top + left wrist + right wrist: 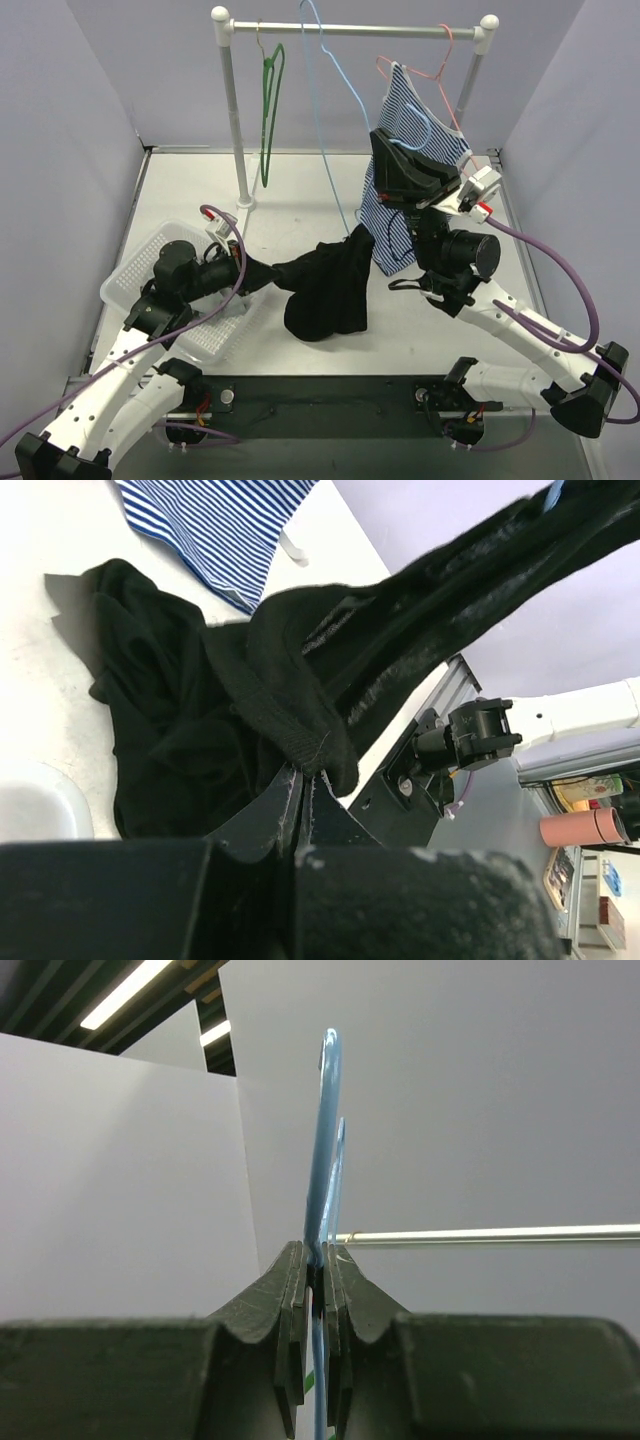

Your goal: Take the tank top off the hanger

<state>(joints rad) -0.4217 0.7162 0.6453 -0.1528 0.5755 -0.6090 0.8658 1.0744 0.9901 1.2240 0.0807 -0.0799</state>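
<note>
Black tank top [330, 285] is light, floppy knit, slumped mid-table, far end hooked on the light-blue wire hanger [322, 1180]. Left gripper [303, 780] pinches its thicker hem, probably the best hold. Right gripper [318, 1260] is clamped on the hanger wire.

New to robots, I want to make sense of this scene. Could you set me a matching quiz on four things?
1 black tank top
2 blue hanger
3 green hanger
4 striped top

A hanging bare on the rail
B pinched by the left gripper
C on the pink hanger
D pinched by the right gripper

Pairs: 1-B, 2-D, 3-A, 4-C
</note>
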